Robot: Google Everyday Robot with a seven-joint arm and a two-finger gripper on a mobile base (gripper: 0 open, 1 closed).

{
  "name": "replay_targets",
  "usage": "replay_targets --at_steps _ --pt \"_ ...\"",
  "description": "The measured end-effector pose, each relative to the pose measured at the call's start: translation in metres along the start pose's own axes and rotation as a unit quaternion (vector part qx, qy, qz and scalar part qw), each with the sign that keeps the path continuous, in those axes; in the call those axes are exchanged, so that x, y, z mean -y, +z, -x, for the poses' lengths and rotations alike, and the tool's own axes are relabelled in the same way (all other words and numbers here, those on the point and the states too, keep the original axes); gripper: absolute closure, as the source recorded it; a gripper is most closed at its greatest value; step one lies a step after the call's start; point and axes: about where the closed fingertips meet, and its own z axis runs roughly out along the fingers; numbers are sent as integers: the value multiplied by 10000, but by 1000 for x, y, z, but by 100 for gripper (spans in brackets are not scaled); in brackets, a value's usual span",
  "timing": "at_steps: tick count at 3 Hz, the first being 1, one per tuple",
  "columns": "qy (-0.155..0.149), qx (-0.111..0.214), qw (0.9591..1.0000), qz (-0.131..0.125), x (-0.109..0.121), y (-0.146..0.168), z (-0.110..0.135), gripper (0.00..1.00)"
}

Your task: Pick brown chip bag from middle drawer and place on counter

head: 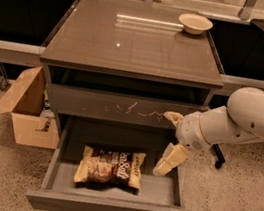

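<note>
The brown chip bag (111, 167) lies flat in the open middle drawer (111, 208), left of centre, with its white lettering facing up. My gripper (170, 140) is open and empty. It hangs over the drawer's right side, to the right of the bag and not touching it. One finger (173, 117) sits in front of the scratched drawer front (96, 105); the other finger (170, 160) points down into the drawer. The counter (134, 37) is the glossy top of the cabinet.
A pale bowl (195, 23) stands at the counter's back right corner. An open cardboard box (24, 109) sits on the speckled floor left of the cabinet. My white arm (251, 118) reaches in from the right. A dark window ledge runs behind the cabinet.
</note>
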Motion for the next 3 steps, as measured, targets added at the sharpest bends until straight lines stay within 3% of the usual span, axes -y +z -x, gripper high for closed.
replay_targets --at_steps 3 --pt "274 -339 9987 273 3 92 -49 0"
